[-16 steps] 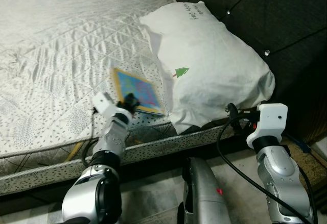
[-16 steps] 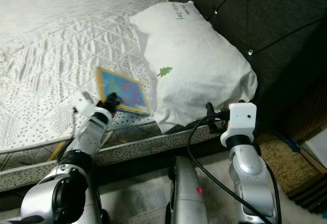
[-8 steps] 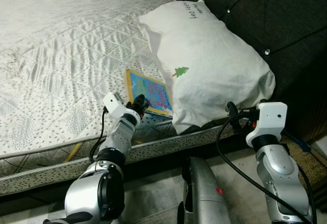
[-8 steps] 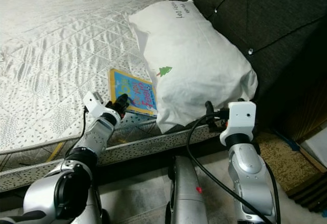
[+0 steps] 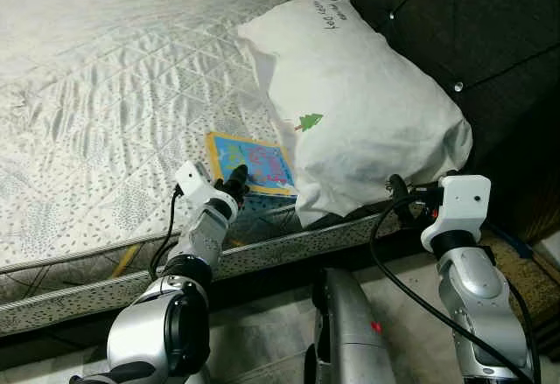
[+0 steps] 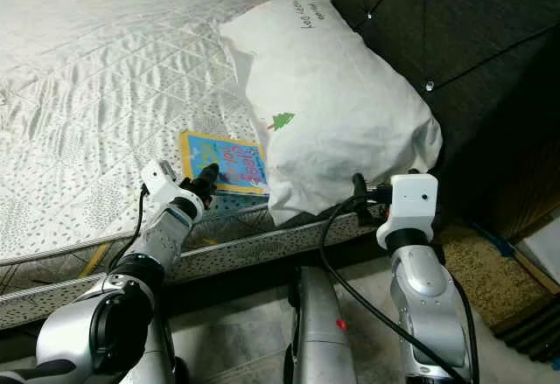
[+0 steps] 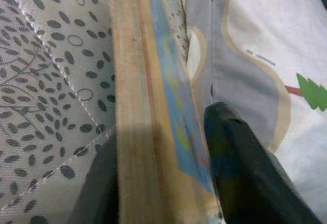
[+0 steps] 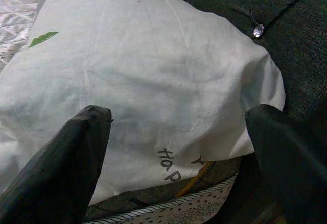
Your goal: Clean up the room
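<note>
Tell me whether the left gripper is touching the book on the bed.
Touching. In the left wrist view the left gripper has its fingers on either side of the book, pressed against its cover.

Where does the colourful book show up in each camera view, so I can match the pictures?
Left eye view: book held tilted over the mattress, beside the pillow.
Right eye view: book, same spot.
Left wrist view: book edge-on, gripped by the left gripper.
Right wrist view: not in it.
Shared landmark: the pillow's green tree print.
</note>
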